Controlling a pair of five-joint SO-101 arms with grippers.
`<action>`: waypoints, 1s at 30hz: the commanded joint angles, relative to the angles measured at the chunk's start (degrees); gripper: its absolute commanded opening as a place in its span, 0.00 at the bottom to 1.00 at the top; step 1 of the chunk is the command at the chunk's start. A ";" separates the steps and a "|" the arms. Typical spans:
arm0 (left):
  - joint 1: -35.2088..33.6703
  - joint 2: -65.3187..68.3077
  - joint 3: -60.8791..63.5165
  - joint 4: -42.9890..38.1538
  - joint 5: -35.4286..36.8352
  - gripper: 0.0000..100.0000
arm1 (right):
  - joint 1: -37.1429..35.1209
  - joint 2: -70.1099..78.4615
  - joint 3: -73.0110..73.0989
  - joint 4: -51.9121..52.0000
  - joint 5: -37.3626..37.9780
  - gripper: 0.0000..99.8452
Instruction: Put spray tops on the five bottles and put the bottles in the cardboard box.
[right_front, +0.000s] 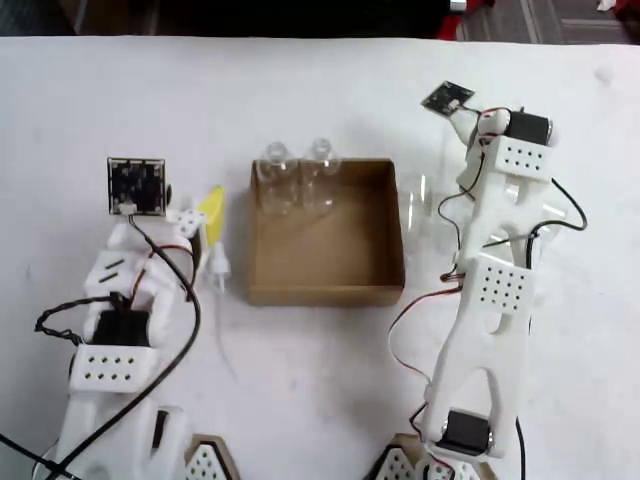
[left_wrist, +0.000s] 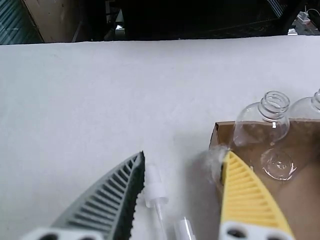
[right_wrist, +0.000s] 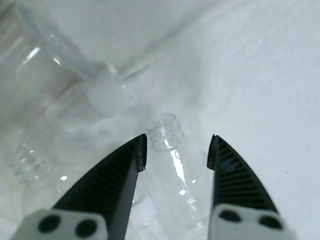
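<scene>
Just left of the cardboard box (right_front: 325, 293), the left claw (left_wrist: 186, 156) hangs open. Its grey and yellow fingers sit either side of a white spray top (left_wrist: 155, 186), which lies on the table (left_wrist: 100, 90) beside the box's left wall. The top looks small and light, and its thin tube would bend, so the stout collar under the head seems the safest place to pinch.

To the right of the box, the right claw (right_wrist: 178, 140) is also open, straddling a bare bottle (right_wrist: 172, 165) that lies on its side. More clear bottles (right_wrist: 35, 55) and another white top (right_wrist: 107, 95) crowd close around it. Such thin plastic is probably light, slick and prone to rolling or denting. A gentle squeeze across the body below the neck should hold it best.

Inside the box, two bottles (right_front: 295, 178) stand against the far wall, and the nearer one shows an open neck.
</scene>
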 joint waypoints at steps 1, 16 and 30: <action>0.48 -1.01 -0.35 0.00 -0.79 0.23 | 0.84 -0.57 -2.37 1.19 2.02 0.17; 0.48 -1.01 -0.35 0.00 -0.79 0.23 | 1.89 -6.46 -8.44 1.63 -0.97 0.02; 0.48 -1.01 -0.26 0.09 -0.79 0.23 | 2.59 -13.23 7.82 2.07 2.46 0.19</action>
